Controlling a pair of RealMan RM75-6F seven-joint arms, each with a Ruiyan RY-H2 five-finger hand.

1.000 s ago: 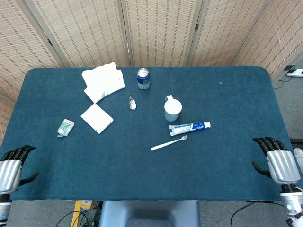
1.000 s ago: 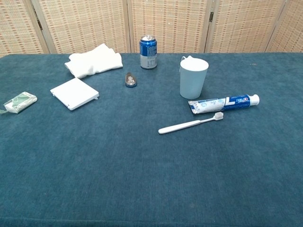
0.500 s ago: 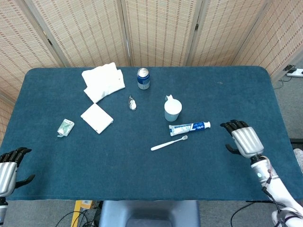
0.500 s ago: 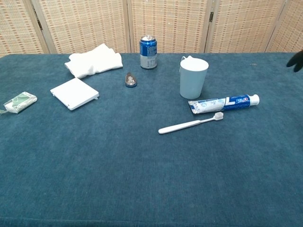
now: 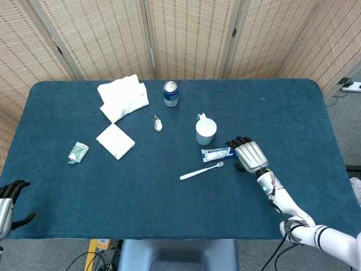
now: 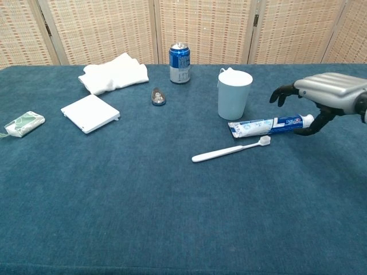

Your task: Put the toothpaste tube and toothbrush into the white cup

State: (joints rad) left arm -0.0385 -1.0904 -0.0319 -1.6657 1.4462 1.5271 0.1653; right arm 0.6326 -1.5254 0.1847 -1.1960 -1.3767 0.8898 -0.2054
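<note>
The white cup (image 5: 205,132) (image 6: 234,93) stands upright near the table's middle. Just in front of it lies the toothpaste tube (image 5: 216,152) (image 6: 268,125), cap end pointing right. The white toothbrush (image 5: 201,170) (image 6: 231,150) lies in front of the tube, bristles at its right end. My right hand (image 5: 250,154) (image 6: 322,91) hovers palm down over the tube's cap end, fingers apart and holding nothing. In the head view it covers the cap. My left hand (image 5: 7,202) sits off the table's front left corner, partly out of frame, fingers slightly curled and empty.
A blue can (image 5: 171,93) (image 6: 179,55) stands behind the cup. White cloths (image 5: 123,97), a white flat box (image 5: 115,140), a small green packet (image 5: 78,152) and a small metal object (image 5: 157,122) lie on the left half of the blue table (image 5: 169,214).
My right hand has come in from the table's front right edge, moving left to hover over the tube's cap end. My left hand has drawn back further off the front left corner.
</note>
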